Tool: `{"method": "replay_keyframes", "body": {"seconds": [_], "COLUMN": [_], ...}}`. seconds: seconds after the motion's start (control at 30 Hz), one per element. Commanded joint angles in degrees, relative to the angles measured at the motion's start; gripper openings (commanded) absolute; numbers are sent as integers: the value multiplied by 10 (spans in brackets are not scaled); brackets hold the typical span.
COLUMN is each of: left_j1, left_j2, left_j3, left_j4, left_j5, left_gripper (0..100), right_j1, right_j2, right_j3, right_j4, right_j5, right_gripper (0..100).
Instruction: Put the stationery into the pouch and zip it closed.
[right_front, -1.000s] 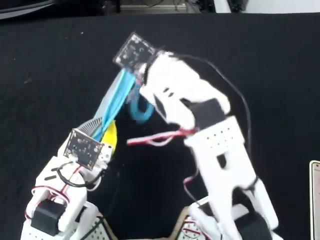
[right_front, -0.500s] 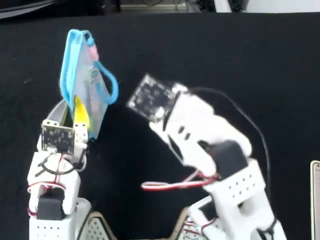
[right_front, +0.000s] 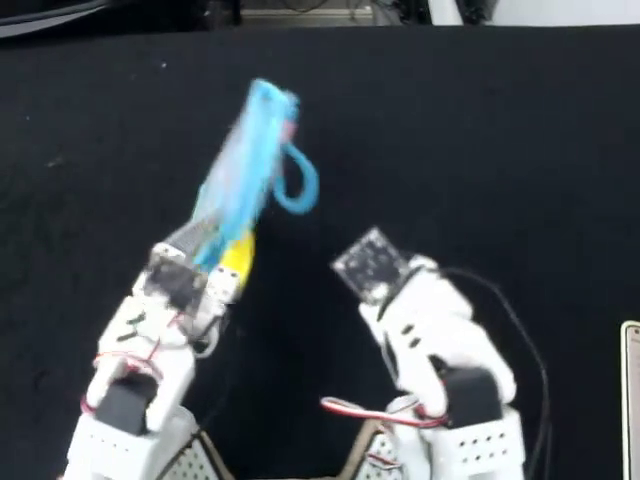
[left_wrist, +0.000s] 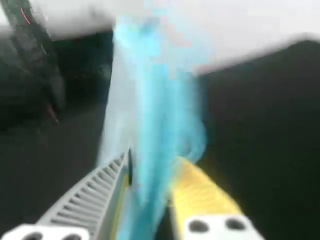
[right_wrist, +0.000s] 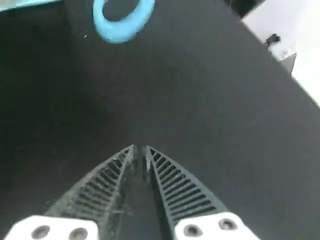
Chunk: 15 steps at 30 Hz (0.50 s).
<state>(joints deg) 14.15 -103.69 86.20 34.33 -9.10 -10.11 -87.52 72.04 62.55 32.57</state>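
Observation:
The light-blue pouch (right_front: 243, 170) is held up off the black table by my left gripper (right_front: 222, 250), which is slightly open on its lower edge; its blue loop strap (right_front: 297, 186) hangs at the side. In the left wrist view the pouch (left_wrist: 150, 115) stands blurred between the grey finger and the yellow finger (left_wrist: 200, 192). My right gripper (right_wrist: 140, 150) is shut with nothing in it, low over the bare cloth, with the blue loop (right_wrist: 122, 17) ahead of it. In the high view the right arm (right_front: 420, 320) is drawn back near its base.
A black cloth (right_front: 480, 150) covers the table. A white object (right_front: 630, 390) sits at the right edge. Dark equipment lies beyond the table's far edge.
The right arm moved away from the pouch and pulled back toward its base. The left arm swung the pouch left, then back toward the middle, still gripping it.

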Motion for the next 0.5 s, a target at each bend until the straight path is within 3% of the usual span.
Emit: {"method": "replay_keyframes", "body": {"seconds": [0.0,0.13,0.27,0.47], "left_j1": [11,10,9,15], "left_j2": [8,8,27,70], "left_j3": [-4,-10,-24,-87], "left_j4": [-6,-6,0,84], "left_j5": [62,62,62,62], "left_gripper": [181,180,180,185], "right_j1": [8,11,11,12], "right_j2": [-94,-176,-211,-203], "right_j3": [68,123,182,206], "right_j4": [-13,-17,-28,-66], "right_j5": [-84,-142,-142,-142], "right_gripper": [26,26,26,26]}}
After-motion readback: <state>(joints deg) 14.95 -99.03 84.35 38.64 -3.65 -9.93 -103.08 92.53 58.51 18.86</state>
